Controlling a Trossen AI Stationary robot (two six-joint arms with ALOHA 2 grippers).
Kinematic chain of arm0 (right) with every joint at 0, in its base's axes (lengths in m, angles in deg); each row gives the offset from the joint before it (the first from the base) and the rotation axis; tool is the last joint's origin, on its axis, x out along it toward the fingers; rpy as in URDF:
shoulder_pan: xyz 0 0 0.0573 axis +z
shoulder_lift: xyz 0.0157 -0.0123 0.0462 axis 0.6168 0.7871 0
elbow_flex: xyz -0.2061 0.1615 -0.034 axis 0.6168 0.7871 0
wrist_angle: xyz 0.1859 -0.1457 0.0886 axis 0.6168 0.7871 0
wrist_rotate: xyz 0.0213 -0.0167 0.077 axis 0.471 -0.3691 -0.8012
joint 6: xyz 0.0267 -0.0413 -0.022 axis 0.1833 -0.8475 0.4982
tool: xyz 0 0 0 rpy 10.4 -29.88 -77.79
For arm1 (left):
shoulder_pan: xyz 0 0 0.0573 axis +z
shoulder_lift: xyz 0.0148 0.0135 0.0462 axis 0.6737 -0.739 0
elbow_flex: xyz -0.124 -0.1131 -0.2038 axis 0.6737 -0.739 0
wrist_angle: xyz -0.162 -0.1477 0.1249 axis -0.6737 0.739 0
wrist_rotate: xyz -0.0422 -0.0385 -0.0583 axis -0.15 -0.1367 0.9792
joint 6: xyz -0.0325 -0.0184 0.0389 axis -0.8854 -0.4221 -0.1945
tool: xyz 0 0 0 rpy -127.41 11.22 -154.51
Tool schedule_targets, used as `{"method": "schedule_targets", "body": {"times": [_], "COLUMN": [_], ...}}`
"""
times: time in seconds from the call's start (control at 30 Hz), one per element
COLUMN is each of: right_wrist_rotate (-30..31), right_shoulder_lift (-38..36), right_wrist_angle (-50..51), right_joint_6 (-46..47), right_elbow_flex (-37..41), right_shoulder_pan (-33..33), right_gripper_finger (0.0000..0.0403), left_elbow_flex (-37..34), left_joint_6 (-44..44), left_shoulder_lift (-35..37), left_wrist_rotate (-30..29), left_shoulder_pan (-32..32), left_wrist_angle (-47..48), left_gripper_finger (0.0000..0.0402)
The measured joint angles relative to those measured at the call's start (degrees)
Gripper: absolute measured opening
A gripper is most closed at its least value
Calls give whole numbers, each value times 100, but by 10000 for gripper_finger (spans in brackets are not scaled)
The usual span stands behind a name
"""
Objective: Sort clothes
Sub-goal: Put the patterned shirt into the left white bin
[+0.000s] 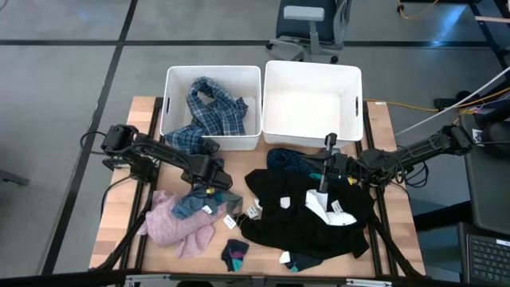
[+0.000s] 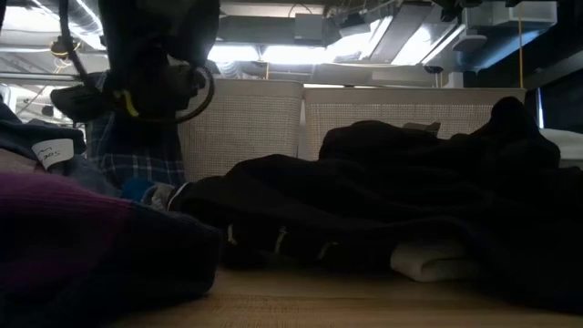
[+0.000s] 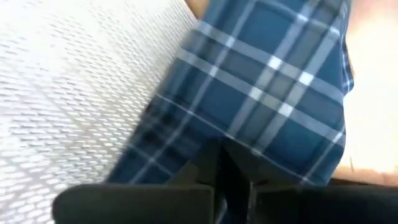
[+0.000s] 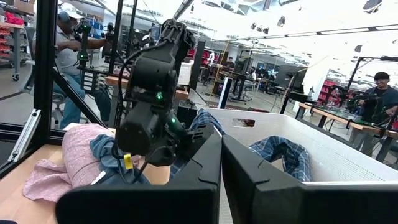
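Observation:
A blue plaid shirt [image 1: 209,108] lies in the left white bin [image 1: 170,96] and drapes over its near wall down to the table. My left gripper [image 1: 207,150] is at that draped part, shut and empty. My right gripper [image 1: 319,171] is shut and holds nothing that I can see. It hovers over the black and white pieces [image 1: 307,219], pointing toward the table's left. A navy dotted cloth [image 1: 288,159] lies beside it. A pink fuzzy top [image 1: 177,227], a grey-blue piece [image 1: 194,204] and a small dark sock [image 1: 235,253] lie on the table. My left gripper is by the plaid shirt's draped part [image 3: 245,146] with nothing between its two fingers [image 3: 208,171], just outside the left bin's near wall. The fingers come slanting down from the table's near side. The rest of the shirt lies over the wall and inside the bin.
The right white bin [image 1: 272,100] stands beside the left one at the table's far edge, nothing in it. People and other work stations show in the room beyond the table. Bare wood shows along the table's near edge.

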Motion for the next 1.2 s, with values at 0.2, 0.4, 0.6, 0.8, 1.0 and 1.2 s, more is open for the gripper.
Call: {"method": "schedule_targets", "body": {"times": [0.2, 0.4, 0.6, 0.8, 1.0, 1.2], "right_wrist_rotate": [1, 1, -1, -1, -1, -15], "right_shoulder_lift": [0, 0, 0, 0, 0, 0], "right_wrist_angle": [-1, 4, 3, 4, 6, 6], "right_joint_6": [1, 1, 1, 1, 1, 4], "right_elbow_flex": [2, 2, 2, 2, 2, 2], "right_shoulder_pan": [-1, 1, 0, 1, 1, 0], "right_gripper_finger": [17, 17, 17, 17, 17, 17], "left_elbow_flex": [703, 1461, 1452, 1078, 806, 422], "left_joint_6": [-55, -406, -592, -441, -401, -170], "left_shoulder_lift": [216, 459, 459, 448, 448, 446], "left_wrist_rotate": [1, -4, 171, 246, 248, 249], "left_shoulder_pan": [-268, -430, -317, -287, -447, -797], "left_wrist_angle": [-26, -72, -42, 106, 735, 851], "left_gripper_finger": [1, 4, 39, 109, 161, 174]}}
